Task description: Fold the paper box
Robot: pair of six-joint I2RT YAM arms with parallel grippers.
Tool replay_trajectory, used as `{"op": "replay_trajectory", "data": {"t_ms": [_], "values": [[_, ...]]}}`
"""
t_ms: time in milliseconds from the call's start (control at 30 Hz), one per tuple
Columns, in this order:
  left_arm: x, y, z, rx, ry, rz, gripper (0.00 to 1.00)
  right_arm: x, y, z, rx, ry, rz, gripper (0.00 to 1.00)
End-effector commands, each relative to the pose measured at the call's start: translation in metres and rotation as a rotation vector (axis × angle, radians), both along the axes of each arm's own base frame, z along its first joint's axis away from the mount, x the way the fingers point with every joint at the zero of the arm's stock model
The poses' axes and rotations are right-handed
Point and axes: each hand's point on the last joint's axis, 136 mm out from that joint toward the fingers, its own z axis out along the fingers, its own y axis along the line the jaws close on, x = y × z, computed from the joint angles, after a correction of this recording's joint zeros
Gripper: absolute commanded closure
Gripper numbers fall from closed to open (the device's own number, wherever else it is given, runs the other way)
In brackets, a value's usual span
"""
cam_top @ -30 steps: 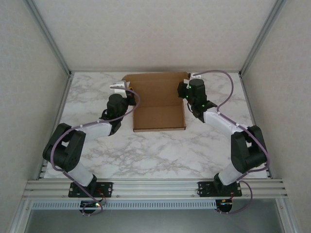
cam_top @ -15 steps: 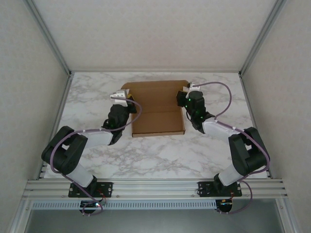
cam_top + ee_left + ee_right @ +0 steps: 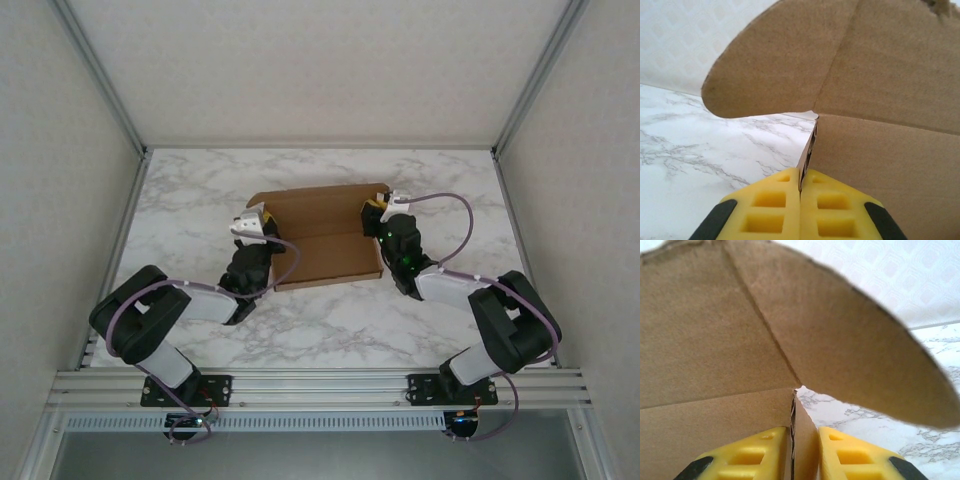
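Top external view, item one: the paper box (image 3: 322, 262), plain brown cardboard. It is held up above the marble table (image 3: 330, 325) toward the middle, and a crease runs left to right across it. We place it between the two arms, whose wrists reach in from either side.

Item two: the left gripper (image 3: 260, 218), at the box's left edge toward the far corner. In the left wrist view we see its yellow pads (image 3: 770, 210) pressed together on a thin cardboard wall, the wall's cut edge showing in the seam between them. A left rounded flap (image 3: 775, 55) juts out above the marble here.

Item three: the right gripper (image 3: 376, 208), at the box's right edge near the far corner. In the right wrist view we see its jaws a little apart, with an upright cardboard wall in the gap between them. A right rounded flap (image 3: 865, 350) spreads out to the right over the table.

Both grippers touch the box; each arm's purple cable loops beside its wrist.
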Motion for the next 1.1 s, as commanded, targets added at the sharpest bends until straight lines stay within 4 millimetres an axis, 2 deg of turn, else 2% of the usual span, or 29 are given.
{"op": "replay_trajectory", "data": {"t_ms": [0,167,300,533,733,833,1067], "values": [[-0.015,-0.028,-0.02,0.02,0.037,-0.107,0.96,-0.024,0.027,-0.018,-0.013,0.034,0.128,0.78],[-0.022,-0.027,-0.031,-0.039,0.064,-0.118,0.93,-0.03,0.024,-0.025,-0.018,0.043,0.132,0.78],[-0.022,-0.026,-0.032,-0.093,0.057,-0.113,0.91,-0.033,0.025,-0.026,0.008,0.05,0.132,0.77],[-0.012,-0.019,-0.024,-0.13,-0.01,-0.034,0.9,-0.028,0.019,-0.023,0.108,0.029,0.044,0.77],[-0.002,-0.03,-0.017,-0.078,-0.05,-0.05,0.91,-0.023,0.025,-0.018,0.098,0.02,0.043,0.77],[-0.003,-0.029,-0.018,-0.053,-0.049,-0.054,0.92,-0.026,0.023,-0.022,0.065,0.024,0.046,0.76],[-0.013,-0.019,-0.037,-0.047,-0.006,-0.054,0.95,-0.036,0.017,-0.045,0.035,0.058,0.057,0.75]]}}
